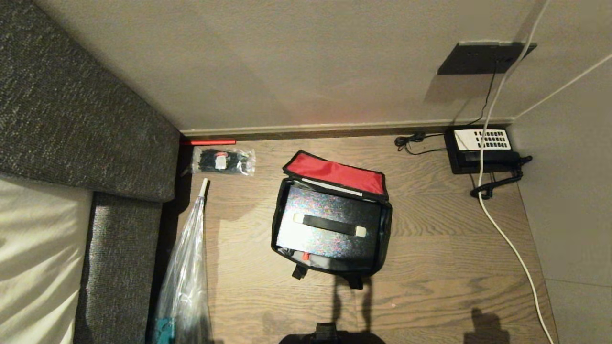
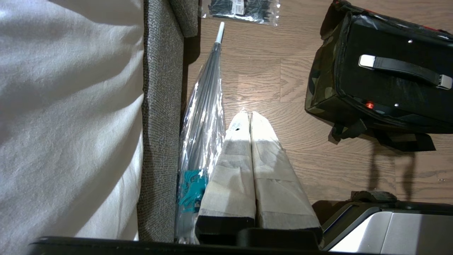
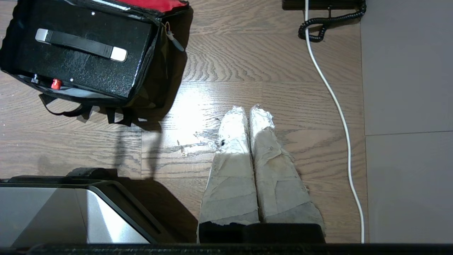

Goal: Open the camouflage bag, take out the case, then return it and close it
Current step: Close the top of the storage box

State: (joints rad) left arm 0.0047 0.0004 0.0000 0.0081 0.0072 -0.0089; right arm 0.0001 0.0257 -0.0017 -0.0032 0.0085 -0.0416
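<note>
The camouflage bag (image 1: 385, 229) stands open on the wooden floor, its red-lined lid (image 1: 337, 174) folded back toward the wall. Inside sits the black case (image 1: 315, 241), its strap handle facing up and a small red mark on its near side. Neither gripper shows in the head view. In the left wrist view, my left gripper (image 2: 248, 114) hangs shut and empty over the floor, left of the bag (image 2: 318, 85) and case (image 2: 382, 85). My right gripper (image 3: 247, 109) is shut and empty over bare floor, right of the bag (image 3: 164, 67) and case (image 3: 88, 71).
A grey sofa (image 1: 71, 119) fills the left side, with an umbrella in clear plastic (image 1: 189, 267) lying along it. A packet of black ties (image 1: 222, 161) lies near the wall. A black telephone (image 1: 480, 148) and a white cable (image 1: 507, 239) are on the right. My base (image 3: 70, 209) is close by.
</note>
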